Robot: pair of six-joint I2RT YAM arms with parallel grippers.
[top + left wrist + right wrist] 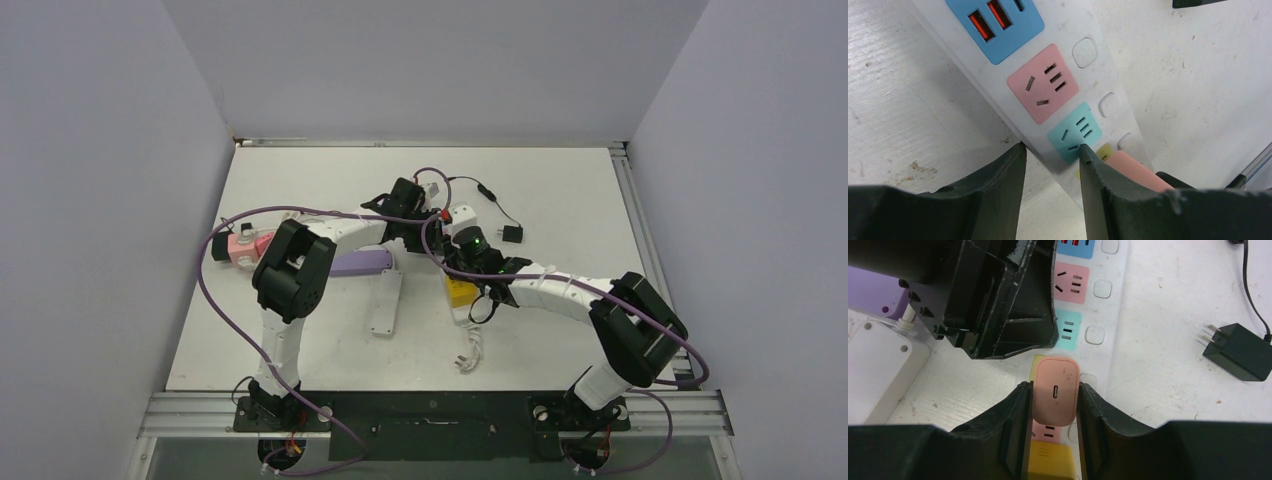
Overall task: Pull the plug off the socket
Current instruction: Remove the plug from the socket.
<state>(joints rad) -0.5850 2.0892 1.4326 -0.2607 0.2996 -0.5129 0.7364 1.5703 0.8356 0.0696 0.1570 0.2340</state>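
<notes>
The plug (1055,390) is a pink block with a small port on top. It stands in the white socket strip (1115,270), just below its teal outlet (1068,330). My right gripper (1054,385) is shut on the plug, one finger on each side. My left gripper (1050,147) rests on the same strip (973,85) beside the teal outlet (1075,132). Its jaws are partly apart: one tip sits at the strip's edge and the other on its face, clamping the edge between them. The plug (1133,167) shows behind the right finger. In the top view both grippers meet over the strip (462,215).
A yellow plug (1050,462) sits in the strip just in front of the pink one. A black adapter (1240,352) with its cord lies loose to the right. A purple strip (360,263), a white strip (385,305) and a pink-white block (245,245) lie to the left.
</notes>
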